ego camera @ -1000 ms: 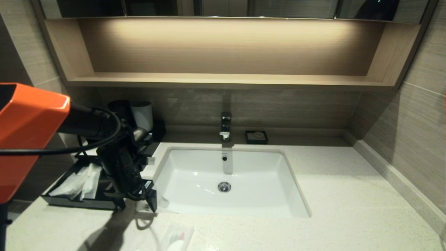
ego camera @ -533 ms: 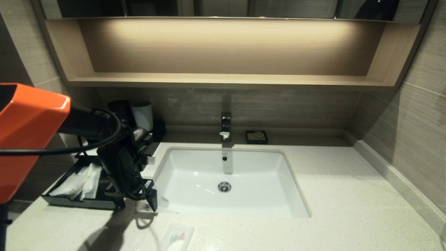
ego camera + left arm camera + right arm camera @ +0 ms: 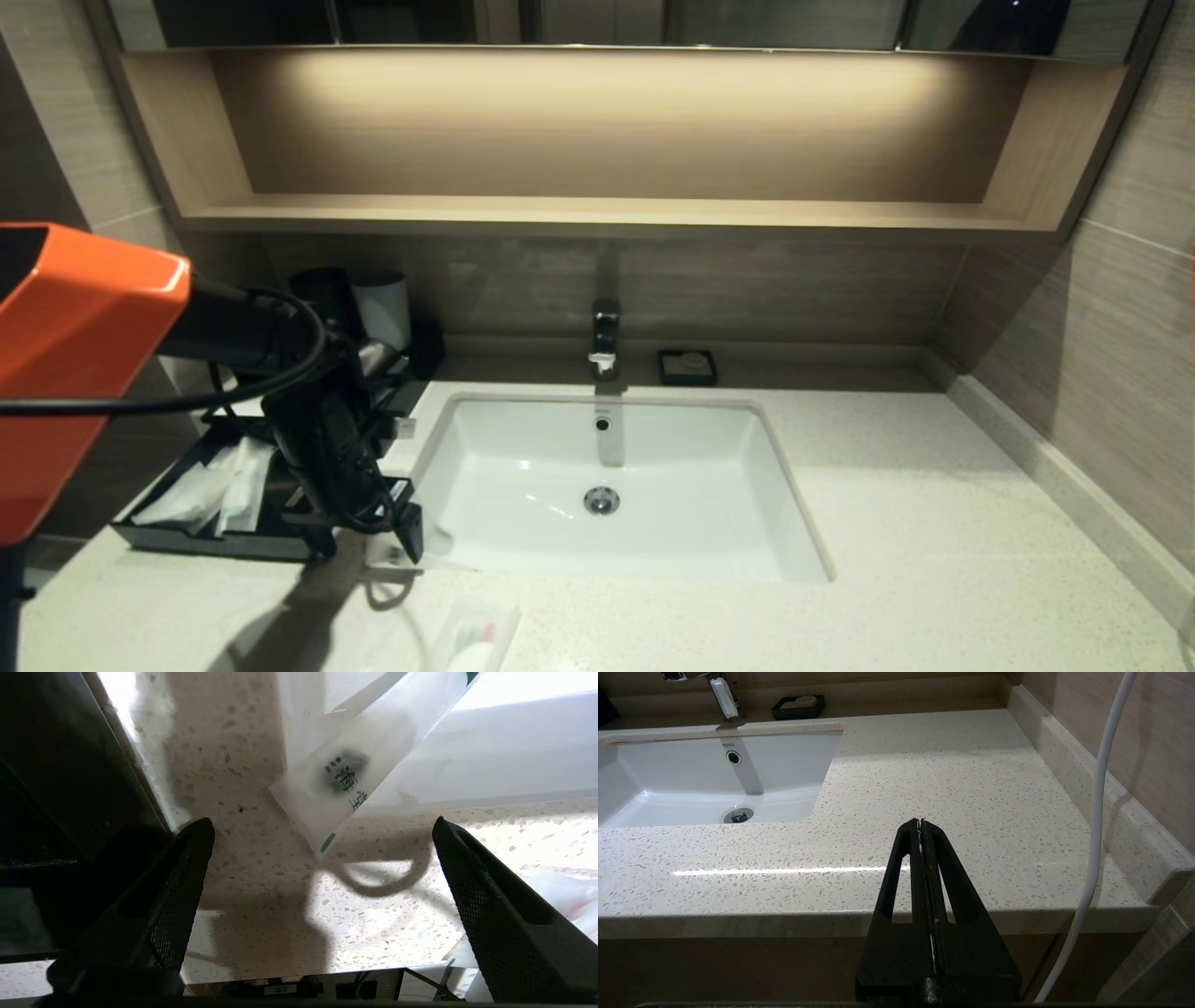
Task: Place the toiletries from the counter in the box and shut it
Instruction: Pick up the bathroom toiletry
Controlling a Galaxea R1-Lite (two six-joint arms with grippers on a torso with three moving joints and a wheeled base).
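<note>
My left gripper (image 3: pixel 364 544) is open and empty, low over the counter (image 3: pixel 887 523) between the box's pulled-out drawer (image 3: pixel 201 543) and the sink (image 3: pixel 607 485). In the left wrist view its fingers (image 3: pixel 187 877) stand wide apart, and a long slim packet with a green band (image 3: pixel 348 777) lies just beyond them on the counter, reaching over the sink's rim. Two white packets (image 3: pixel 219 485) lie in the drawer. A flat pouch with red-green print (image 3: pixel 476 637) lies at the counter's front edge. My right gripper (image 3: pixel 920 823) is shut and empty, off the counter's front right.
A black cup (image 3: pixel 322 291) and a white cup (image 3: pixel 383 306) stand behind the left arm. The faucet (image 3: pixel 605 338) and a small black soap dish (image 3: pixel 688 367) are at the back. A wooden shelf (image 3: pixel 597 210) runs above. A white cable (image 3: pixel 1092 858) hangs beside the right gripper.
My left gripper has edged very slightly to the right. Nothing else has moved.
</note>
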